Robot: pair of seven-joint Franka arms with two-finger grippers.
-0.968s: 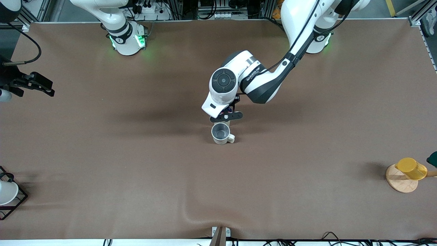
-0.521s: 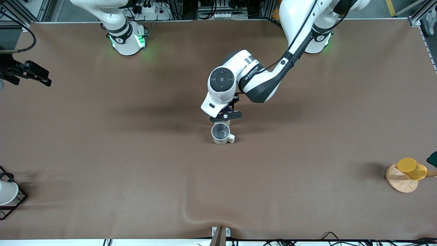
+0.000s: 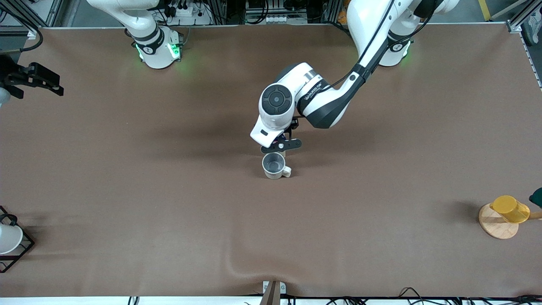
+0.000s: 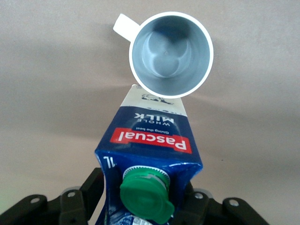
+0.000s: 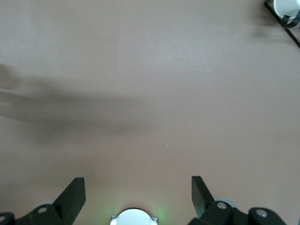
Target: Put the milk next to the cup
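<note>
Hiding milk point(image 4: 149, 159): left claw point(image 3: 281, 145).

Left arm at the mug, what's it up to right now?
The left gripper is opening around the milk, leaving the carton upright right beside the cup, on the side farther from the front camera. Whether the carton's base already rests on the table cannot be told. The right gripper waits open over bare table at the right arm's end.
</note>
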